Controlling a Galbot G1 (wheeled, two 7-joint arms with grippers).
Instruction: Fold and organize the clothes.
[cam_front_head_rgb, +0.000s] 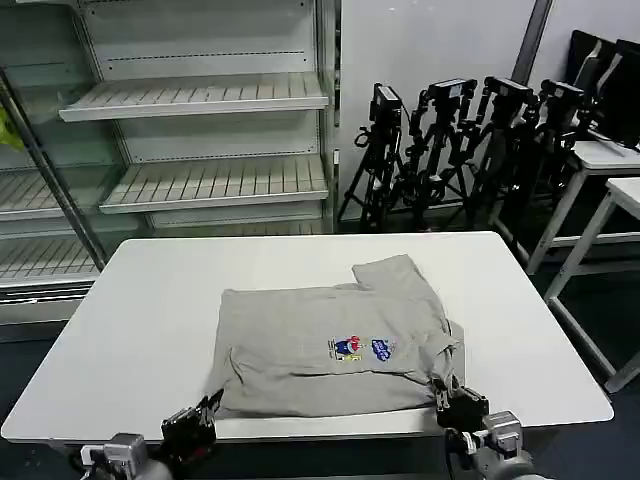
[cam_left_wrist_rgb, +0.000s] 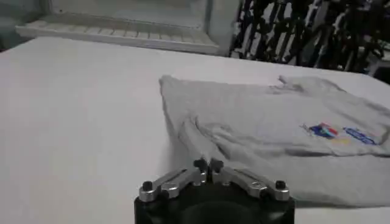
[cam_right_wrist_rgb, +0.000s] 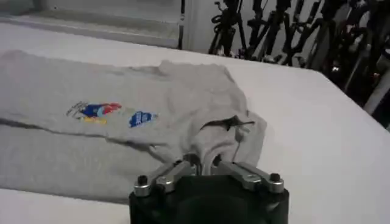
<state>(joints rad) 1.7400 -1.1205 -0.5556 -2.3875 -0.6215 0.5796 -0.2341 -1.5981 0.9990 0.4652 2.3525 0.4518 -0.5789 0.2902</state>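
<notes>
Empty shelves and stacked tripods stood behind the white worktop (cam_front_head_rgb: 150, 300), where the grey shirt (cam_front_head_rgb: 320, 340) lay partly folded near its front edge. The left gripper (cam_front_head_rgb: 205, 412) and right gripper (cam_front_head_rgb: 445, 398) waited at the shirt's near corners, fingers together and empty, likely poised for the next fold.

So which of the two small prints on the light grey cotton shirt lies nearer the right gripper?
The all-blue print on the light grey cotton shirt. The red-and-blue print beside it lies farther from the right gripper.
</notes>
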